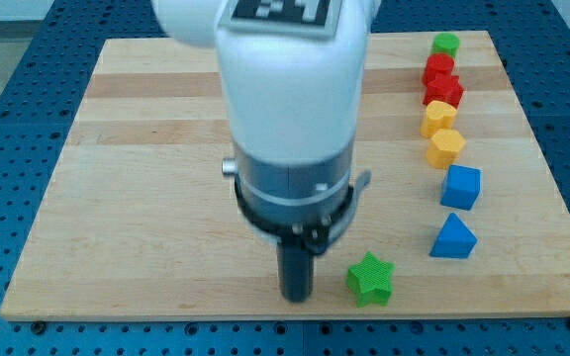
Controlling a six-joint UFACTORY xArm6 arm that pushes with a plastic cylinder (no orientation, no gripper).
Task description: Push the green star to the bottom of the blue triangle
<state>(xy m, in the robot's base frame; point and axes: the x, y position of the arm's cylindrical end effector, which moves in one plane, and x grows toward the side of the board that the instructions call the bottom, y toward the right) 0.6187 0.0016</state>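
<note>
The green star (370, 279) is seen near the board's near edge, left of and nearer than the blue triangle (453, 237). My tip (296, 296) is set just left of the star, nothing held; contact cannot be told.

Green star (370, 279) near bottom edge, lower left of upright blue triangle (453, 237), apart.

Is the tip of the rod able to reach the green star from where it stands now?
Probably yes. My tip stands just to the view's left of the green star, with only bare board between them. The blue triangle lies beyond the star, toward the view's upper right.
</note>
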